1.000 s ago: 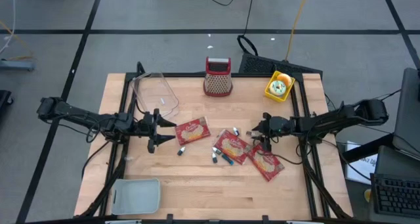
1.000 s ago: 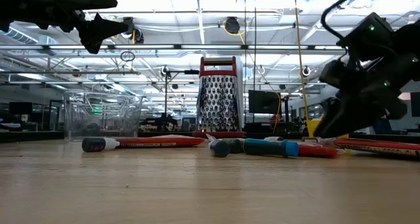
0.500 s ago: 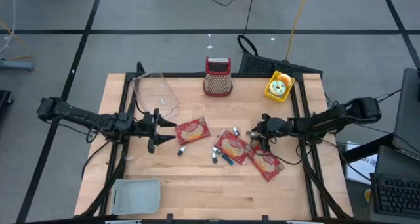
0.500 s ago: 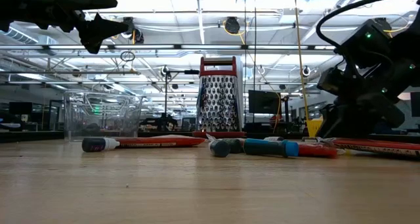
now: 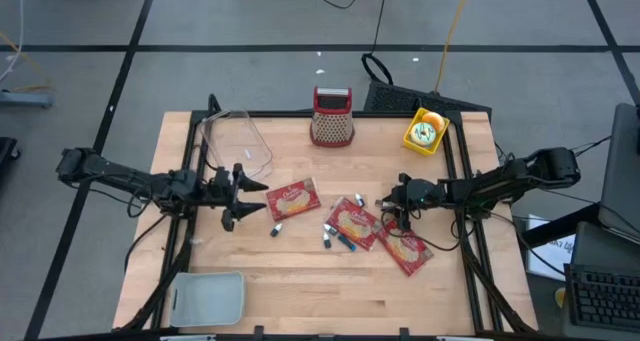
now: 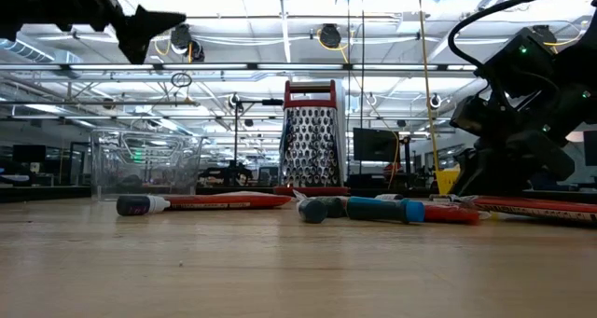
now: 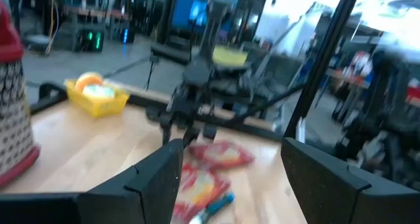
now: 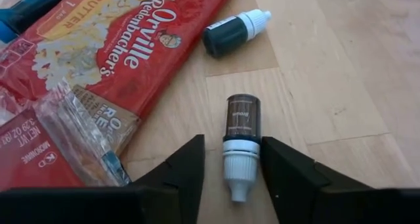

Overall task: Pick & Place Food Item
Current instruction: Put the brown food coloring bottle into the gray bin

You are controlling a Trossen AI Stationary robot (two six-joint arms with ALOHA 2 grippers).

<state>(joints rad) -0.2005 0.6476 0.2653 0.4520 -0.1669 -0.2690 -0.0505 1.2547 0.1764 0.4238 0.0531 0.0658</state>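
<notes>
At the right wrist frame's lower centre, the right gripper (image 8: 231,168) straddled a small dark dropper bottle with white cap (image 8: 241,140), fingers closing, not yet clamped. It could roll away. Beyond lay red popcorn packets (image 8: 125,43). The left gripper (image 5: 243,195) hovered open over the desk (image 5: 300,291).

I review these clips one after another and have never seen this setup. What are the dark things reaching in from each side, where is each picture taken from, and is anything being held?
They are two robot arms working over a wooden table. One picture looks straight down, one looks level across the tabletop, and one camera rides on each wrist. On the table lie red popcorn packets, small dropper bottles, a box grater, a clear container, a lid and a yellow basket. The left gripper hovers open, holding nothing. The right gripper sits low with its fingers either side of a small dropper bottle, not yet clamped on it.
</notes>
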